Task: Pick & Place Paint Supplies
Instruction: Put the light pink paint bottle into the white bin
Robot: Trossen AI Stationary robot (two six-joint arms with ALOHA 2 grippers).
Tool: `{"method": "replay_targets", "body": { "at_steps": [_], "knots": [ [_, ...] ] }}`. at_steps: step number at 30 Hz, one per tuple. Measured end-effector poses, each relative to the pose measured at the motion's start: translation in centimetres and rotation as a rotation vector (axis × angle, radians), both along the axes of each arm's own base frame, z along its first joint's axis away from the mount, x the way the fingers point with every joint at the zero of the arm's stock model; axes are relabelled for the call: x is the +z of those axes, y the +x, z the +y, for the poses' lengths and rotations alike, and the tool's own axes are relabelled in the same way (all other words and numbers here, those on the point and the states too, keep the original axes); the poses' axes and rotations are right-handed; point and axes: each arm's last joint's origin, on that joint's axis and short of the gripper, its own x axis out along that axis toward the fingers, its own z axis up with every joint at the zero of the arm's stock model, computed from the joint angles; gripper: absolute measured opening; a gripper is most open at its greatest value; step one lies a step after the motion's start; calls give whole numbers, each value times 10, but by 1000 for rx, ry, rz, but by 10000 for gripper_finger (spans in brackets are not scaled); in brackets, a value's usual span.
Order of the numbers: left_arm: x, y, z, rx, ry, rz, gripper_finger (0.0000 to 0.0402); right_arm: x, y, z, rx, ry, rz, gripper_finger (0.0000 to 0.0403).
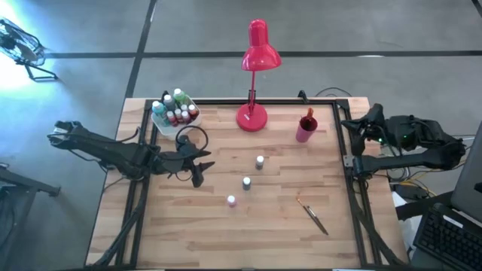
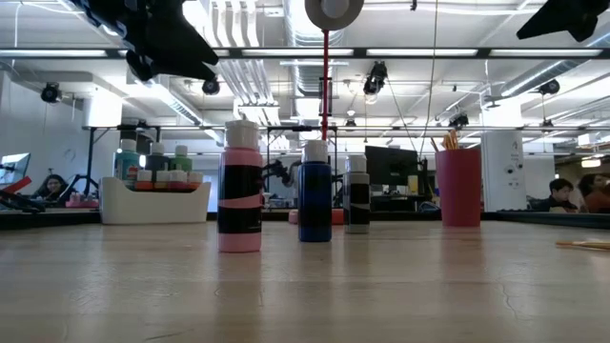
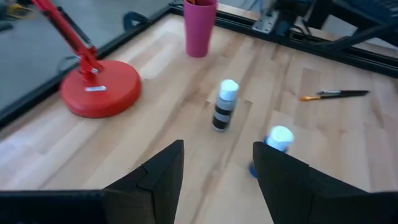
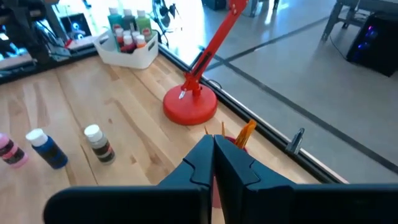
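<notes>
The low view lines up three bottles we see scattered from above: a pink bottle (image 2: 239, 188), a blue bottle (image 2: 315, 191) and a black-banded bottle (image 2: 357, 195), all upright and capped white, mid-surface. We see the white bin (image 1: 162, 119) at the surface's (image 1: 188, 226) far left corner, packed with more paint bottles (image 1: 178, 109). The pink cup (image 1: 306, 128) holds brushes; two paintbrushes lie loose toward the near right. The left claw (image 1: 200, 167) hangs open above bare wood beside the bin. The right claw (image 4: 213, 160) is closed and empty, near the right edge by the cup.
</notes>
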Motion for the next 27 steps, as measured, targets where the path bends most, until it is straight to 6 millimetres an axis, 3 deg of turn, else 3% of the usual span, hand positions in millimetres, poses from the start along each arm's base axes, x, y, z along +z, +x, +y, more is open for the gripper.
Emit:
{"method": "replay_targets", "body": {
  "at_steps": [15,22,27],
  "knots": [
    [-5,-1,-15,-183,-64,59,197,2,-8,0,-2,4,-39,8],
    [-8,14,-47,-374,34,-7,197,2,-8,0,-2,4,-40,8],
    [-25,29,-75,-496,137,-1,197,2,-8,0,-2,4,-40,8]
  ]
}}
